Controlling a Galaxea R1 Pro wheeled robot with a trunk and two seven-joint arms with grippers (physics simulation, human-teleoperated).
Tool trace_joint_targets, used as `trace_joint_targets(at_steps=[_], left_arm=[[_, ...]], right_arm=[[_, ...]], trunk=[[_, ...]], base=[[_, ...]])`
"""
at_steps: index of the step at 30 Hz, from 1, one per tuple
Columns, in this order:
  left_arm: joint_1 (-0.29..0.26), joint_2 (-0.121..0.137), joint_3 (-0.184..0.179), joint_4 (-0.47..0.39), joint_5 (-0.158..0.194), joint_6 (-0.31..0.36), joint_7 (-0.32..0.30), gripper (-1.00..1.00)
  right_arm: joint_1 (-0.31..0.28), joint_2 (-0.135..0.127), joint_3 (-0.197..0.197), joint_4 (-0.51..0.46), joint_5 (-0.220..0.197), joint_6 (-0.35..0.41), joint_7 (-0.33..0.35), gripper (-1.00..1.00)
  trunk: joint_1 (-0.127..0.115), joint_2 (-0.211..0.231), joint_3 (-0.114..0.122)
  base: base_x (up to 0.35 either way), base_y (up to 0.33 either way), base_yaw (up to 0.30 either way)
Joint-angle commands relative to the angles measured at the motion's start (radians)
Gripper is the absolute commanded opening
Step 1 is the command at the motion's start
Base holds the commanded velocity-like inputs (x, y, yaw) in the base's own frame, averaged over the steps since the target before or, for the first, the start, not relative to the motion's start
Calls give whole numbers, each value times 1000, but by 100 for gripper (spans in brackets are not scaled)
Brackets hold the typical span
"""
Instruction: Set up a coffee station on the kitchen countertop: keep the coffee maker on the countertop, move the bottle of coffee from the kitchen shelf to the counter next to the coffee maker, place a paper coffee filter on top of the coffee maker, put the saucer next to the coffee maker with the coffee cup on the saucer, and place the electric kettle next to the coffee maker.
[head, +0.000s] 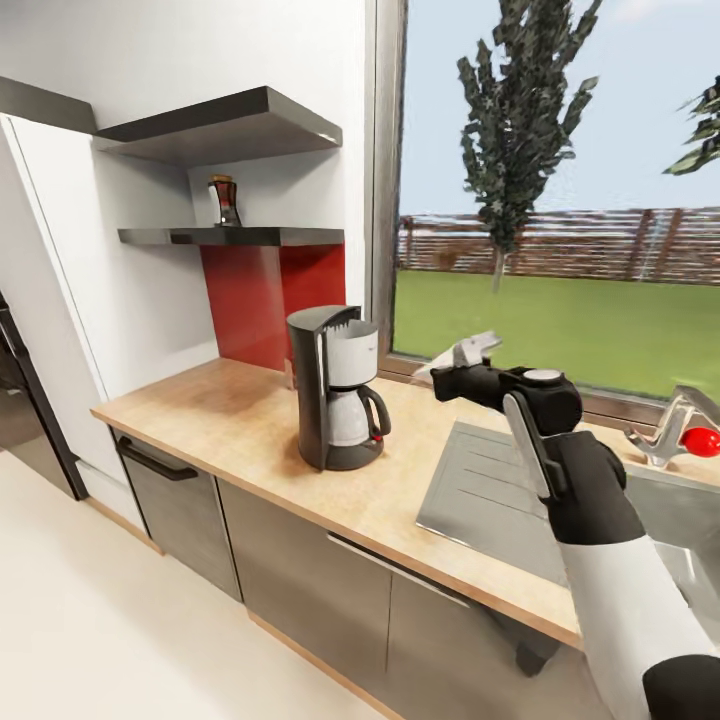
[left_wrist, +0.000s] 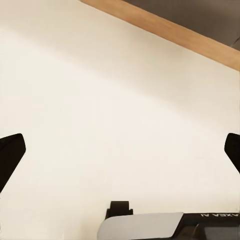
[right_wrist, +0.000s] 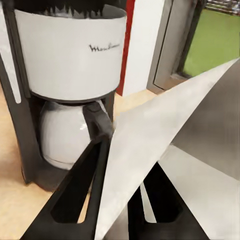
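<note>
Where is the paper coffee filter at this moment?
The paper coffee filter is pinched in the right gripper, held above the countertop just right of the coffee maker, before the window.

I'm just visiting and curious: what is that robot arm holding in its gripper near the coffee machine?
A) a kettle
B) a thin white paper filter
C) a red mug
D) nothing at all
B: the right gripper is shut on a thin white paper coffee filter, its fingers pinching the sheet, held up beside the coffee maker on the countertop.
</note>
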Motion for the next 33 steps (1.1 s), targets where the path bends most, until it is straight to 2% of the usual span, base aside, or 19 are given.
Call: trace_joint_targets(at_steps=[1,4,5,7,8,9,10,11,13,15,17,18,20,21,23,25,27,29,33], left_arm=[[0,0,11,-1,-5,-2,-1,100],[0,0,77,-2,-4,-3,-3,100],[0,0,97,-2,-4,-3,-4,100],[0,0,109,-3,-4,-3,-4,100],[0,0,114,-3,-4,-2,-5,100],[0,0,116,-3,-4,-2,-5,100],[0,0,117,-3,-4,-2,-5,100],[0,0,118,-3,-4,-2,-5,100],[0,0,119,-3,-4,-2,-5,100],[0,0,120,-3,-4,-2,-5,100],[0,0,120,-3,-4,-2,-5,100],[0,0,120,-4,-4,-2,-5,100],[0,0,120,-4,-4,-2,-5,100],[0,0,121,-4,-4,-2,-5,100],[0,0,121,-4,-4,-2,-5,100],[0,0,121,-4,-4,-2,-5,100],[0,0,121,-4,-4,-2,-5,100],[0,0,121,-4,-5,-2,-5,100],[0,0,121,-4,-5,-2,-5,100]], right_arm=[[-26,-8,1,0,6,14,-1,-100],[-159,-44,7,49,90,39,6,-100],[-237,-59,10,128,109,43,24,-100],[-314,-72,12,225,119,46,59,-100],[-401,-80,24,354,125,47,124,-100],[-433,-82,41,405,128,47,154,-100],[-466,-83,64,457,132,47,186,-100],[-531,-85,122,555,142,47,252,-100],[-593,-85,189,642,154,46,322,-100],[-704,-84,306,778,173,45,472,-100],[-745,-84,341,822,178,45,541,-100],[-772,-84,364,851,183,45,605,-100],[-790,-84,379,870,194,44,660,-100],[-802,-84,389,881,221,44,711,-100],[-810,-83,395,888,257,44,755,-100],[-816,-80,400,894,317,43,815,-100],[-821,-66,404,898,416,43,889,-100],[-822,-59,405,898,455,43,915,-100],[-823,-51,406,898,486,42,935,-100]], trunk=[[0,-1,-1],[0,-1,-1],[0,-1,-1],[0,-1,-1],[0,-1,-1],[0,-1,-1],[0,-1,-1],[0,-1,-1],[0,-1,-1],[0,-1,-1],[0,-1,-1],[0,-1,-1],[0,-1,-1],[0,-1,-1],[0,-1,-1],[0,-1,-1],[0,-1,-1],[0,-1,-1],[0,-1,-1]], base=[[0,0,0],[0,0,0],[0,0,0],[0,0,0],[0,0,0],[0,0,0],[0,0,0],[0,0,0],[0,0,0],[0,0,0],[0,0,0],[0,0,0],[0,0,0],[0,0,0],[19,5,0],[116,74,0],[186,149,0],[136,115,0],[50,43,0]])
